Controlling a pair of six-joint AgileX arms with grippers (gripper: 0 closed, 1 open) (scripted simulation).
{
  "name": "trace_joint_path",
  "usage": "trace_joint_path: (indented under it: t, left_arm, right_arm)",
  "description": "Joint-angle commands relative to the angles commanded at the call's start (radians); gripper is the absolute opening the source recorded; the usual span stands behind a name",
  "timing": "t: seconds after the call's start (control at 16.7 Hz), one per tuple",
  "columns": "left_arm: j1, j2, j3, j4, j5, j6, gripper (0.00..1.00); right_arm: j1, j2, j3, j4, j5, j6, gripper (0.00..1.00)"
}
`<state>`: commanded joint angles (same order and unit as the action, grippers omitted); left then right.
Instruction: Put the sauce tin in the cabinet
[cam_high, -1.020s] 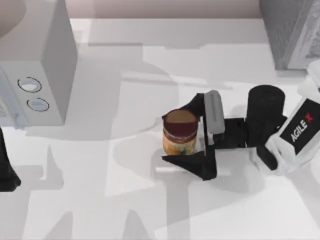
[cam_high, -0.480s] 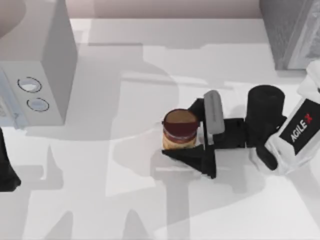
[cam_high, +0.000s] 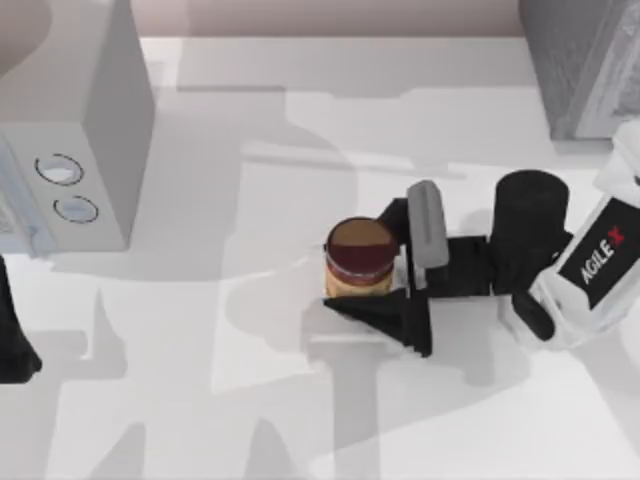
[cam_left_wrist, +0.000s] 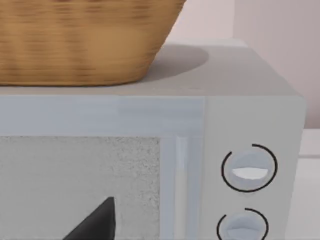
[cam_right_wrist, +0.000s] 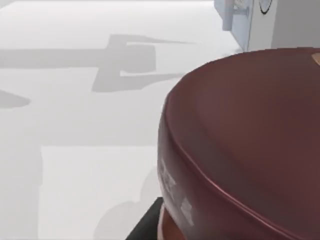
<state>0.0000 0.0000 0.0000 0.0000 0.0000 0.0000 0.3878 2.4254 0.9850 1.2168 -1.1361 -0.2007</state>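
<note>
Far left of the table, top view: the left arm is parked at the edge, beside a pale box with two dials (cam_high: 75, 160). In the left wrist view the same box's front (cam_left_wrist: 250, 170) is faced, a wicker basket (cam_left_wrist: 85, 40) stands on its top, and one dark fingertip (cam_left_wrist: 97, 222) of the left gripper is caught; whether that gripper is open or closed cannot be told.

Centre: the sauce tin (cam_high: 360, 258) stands upright on the white table (cam_high: 200, 400), maroon top up, yellow label partly hidden. In the right wrist view its top (cam_right_wrist: 250, 140) is seen very close.

Just right of centre: the right gripper (cam_high: 378, 262) is set around the tin, one finger behind it and one in front, both pressed against the can's sides. It is judged closed on the tin.

Far right, upper corner: the cabinet (cam_high: 580, 65), dark speckled grey, stands well apart from the tin.

Step in hand, as judged: the grasp is being secured. It is done well if the squeeze is kept even and the tin is lifted straight and upright before being carried toward the cabinet.

Change from a second ago: the front finger has been drawn in against the tin, the gap has been closed, and less of the label is shown. The tin has barely shifted.
</note>
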Motion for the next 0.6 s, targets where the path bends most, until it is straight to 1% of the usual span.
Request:
trace_joint_path:
  t: [0.6]
  left_arm:
    - [0.0,0.0,0.0,0.0,0.0,0.0,1.0]
  right_arm:
    - [-0.004,-0.016,-0.001,-0.015,0.001,0.004,0.0]
